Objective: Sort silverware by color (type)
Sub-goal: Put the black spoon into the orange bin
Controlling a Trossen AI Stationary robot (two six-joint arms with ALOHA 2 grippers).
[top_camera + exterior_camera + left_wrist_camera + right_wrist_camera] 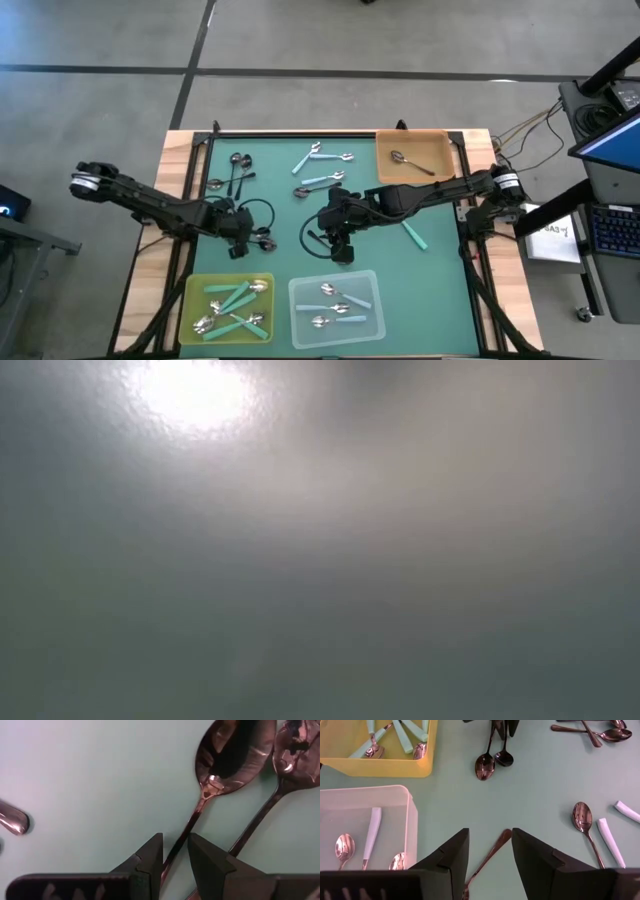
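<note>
In the left wrist view my left gripper [175,854] is low over the green mat and narrowly open. Its fingers stand on either side of a black spoon's thin handle [186,831]. A second black spoon [295,745] lies beside it. In the high view this gripper [243,245] is left of centre, at the two black spoons [263,240]. My right gripper [340,250] is at mid-table. It is partly open [490,851], with another dark spoon's handle [492,849] lying on the mat between its fingers. The low view shows only grey haze.
Near edge: a yellow tray [190,300] with teal-handled spoons and a clear tray [296,310] with light-blue-handled spoons. Far right: an orange tray [385,150] holding one dark spoon. Loose on the mat lie black spoons [238,170], light-blue ones [318,155] and a teal handle [415,236].
</note>
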